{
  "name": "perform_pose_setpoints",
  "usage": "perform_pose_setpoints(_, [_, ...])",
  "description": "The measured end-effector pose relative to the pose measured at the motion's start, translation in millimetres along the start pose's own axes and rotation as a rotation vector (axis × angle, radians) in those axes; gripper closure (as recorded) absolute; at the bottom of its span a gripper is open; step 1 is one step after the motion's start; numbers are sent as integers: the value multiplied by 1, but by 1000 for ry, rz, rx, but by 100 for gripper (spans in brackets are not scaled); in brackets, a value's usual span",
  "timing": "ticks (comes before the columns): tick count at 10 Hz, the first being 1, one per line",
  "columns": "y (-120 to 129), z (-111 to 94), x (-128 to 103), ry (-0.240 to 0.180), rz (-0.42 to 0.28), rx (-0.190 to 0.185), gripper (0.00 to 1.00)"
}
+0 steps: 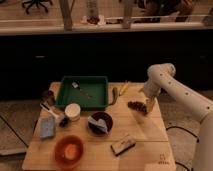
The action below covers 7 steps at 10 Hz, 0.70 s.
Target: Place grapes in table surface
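The grapes (135, 106), a small dark reddish-brown bunch, lie on the light tan wooden table surface (145, 131) near its right edge. My gripper (149, 104) hangs from the white arm that comes in from the right. It is low over the table, just to the right of the grapes and very close to them. I cannot tell whether it touches them.
A green tray (83, 93) sits at the back middle, with a yellow-green vegetable (114, 95) and a yellow item (123, 88) to its right. A dark bowl (99, 123), white cup (73, 111), orange bowl (69, 150), blue sponge (47, 127) and a small block (122, 145) occupy the left and front.
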Motion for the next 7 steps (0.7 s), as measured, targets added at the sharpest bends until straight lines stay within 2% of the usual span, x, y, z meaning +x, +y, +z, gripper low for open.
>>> perform_pose_setpoints(3, [-4,17,7,0,45,-11,20])
perform_pose_setpoints(4, [-4,25,8,-3,55,-23,23])
perform_pose_setpoints(7, [-1,45,16,-34,89,-62,55])
